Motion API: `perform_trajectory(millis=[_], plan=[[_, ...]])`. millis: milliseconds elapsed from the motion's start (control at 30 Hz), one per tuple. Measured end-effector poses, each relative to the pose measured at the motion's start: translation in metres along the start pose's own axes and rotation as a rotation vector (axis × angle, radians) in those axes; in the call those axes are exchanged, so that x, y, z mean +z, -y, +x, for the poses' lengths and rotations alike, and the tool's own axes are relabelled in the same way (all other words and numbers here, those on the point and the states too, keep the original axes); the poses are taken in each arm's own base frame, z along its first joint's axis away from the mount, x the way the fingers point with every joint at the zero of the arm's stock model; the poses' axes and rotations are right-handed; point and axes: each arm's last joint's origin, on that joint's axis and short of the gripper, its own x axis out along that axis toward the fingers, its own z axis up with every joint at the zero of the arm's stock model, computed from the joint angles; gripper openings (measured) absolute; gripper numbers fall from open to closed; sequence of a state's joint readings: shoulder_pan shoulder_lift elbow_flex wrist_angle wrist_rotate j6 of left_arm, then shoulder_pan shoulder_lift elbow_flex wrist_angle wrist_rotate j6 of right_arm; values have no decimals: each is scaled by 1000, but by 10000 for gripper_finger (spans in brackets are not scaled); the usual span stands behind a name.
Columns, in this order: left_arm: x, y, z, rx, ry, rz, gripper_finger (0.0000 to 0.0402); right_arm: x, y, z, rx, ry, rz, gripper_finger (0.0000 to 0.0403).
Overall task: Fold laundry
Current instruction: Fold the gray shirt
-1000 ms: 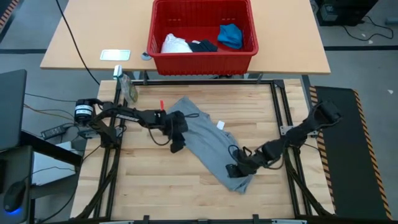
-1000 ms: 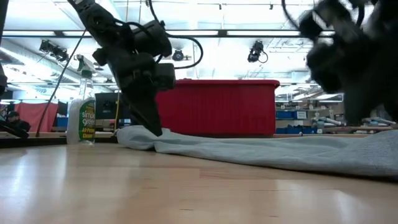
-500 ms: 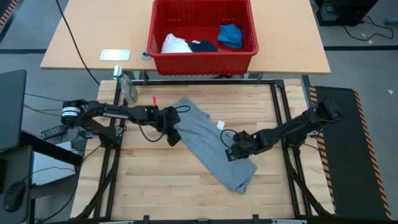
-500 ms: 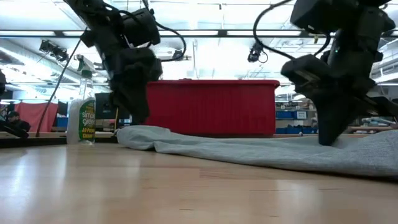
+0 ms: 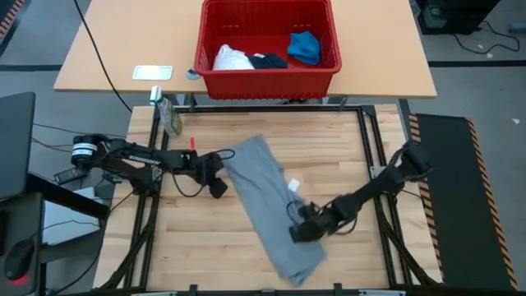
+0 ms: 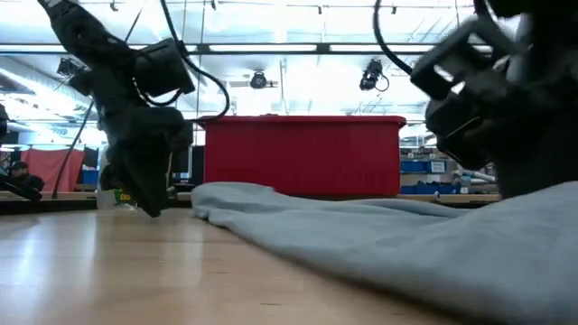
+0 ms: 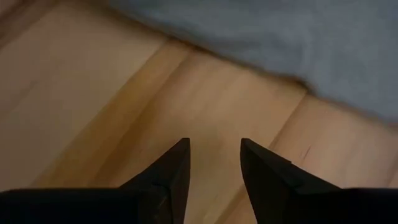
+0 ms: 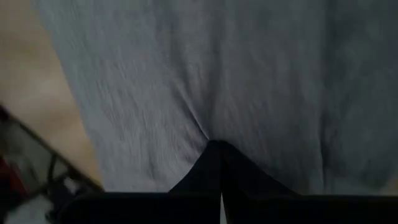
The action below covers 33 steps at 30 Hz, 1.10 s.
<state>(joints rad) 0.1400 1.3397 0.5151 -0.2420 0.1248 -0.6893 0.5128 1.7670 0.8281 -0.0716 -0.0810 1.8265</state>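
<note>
Dragged toward the table's near edge since a second ago, the soft grey cotton T-shirt [image 5: 269, 205] lies diagonally across the wooden table [image 5: 197, 247]. Limp and light, it likely handles best by hems. Right gripper [image 5: 298, 233] pinches its fabric; left gripper [image 5: 217, 188], fingers spread, sits beside it. Red plastic basket [image 5: 267, 78] stands behind.

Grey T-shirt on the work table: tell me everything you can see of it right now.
The grey T-shirt is soft knit cloth, lying flat in a long diagonal strip on the wooden table, with a small white tag showing. The right gripper is shut on its fabric. The left gripper is open beside it, not touching.
</note>
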Motion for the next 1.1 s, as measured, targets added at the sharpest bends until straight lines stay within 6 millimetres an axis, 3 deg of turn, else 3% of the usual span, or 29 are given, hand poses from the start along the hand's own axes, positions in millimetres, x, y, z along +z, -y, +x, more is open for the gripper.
perform_trajectory(millis=[100,200,433,633,867,1100], plan=[[-2,-3,-6,5,25,-23,142,-7,-19,3,-10,-74,-90,5],[5,-4,-15,7,95,-41,142,10,-34,-12,-15,-36,-134,12],[22,-17,-28,-8,209,-113,147,79,-47,-71,21,230,-183,34],[28,-27,-30,2,230,-160,207,146,-42,-102,-3,379,-313,89],[39,-32,-17,-58,234,-179,290,227,-24,-104,39,386,-410,199],[51,-35,9,-101,266,-292,299,291,-21,-104,10,365,-485,280]])
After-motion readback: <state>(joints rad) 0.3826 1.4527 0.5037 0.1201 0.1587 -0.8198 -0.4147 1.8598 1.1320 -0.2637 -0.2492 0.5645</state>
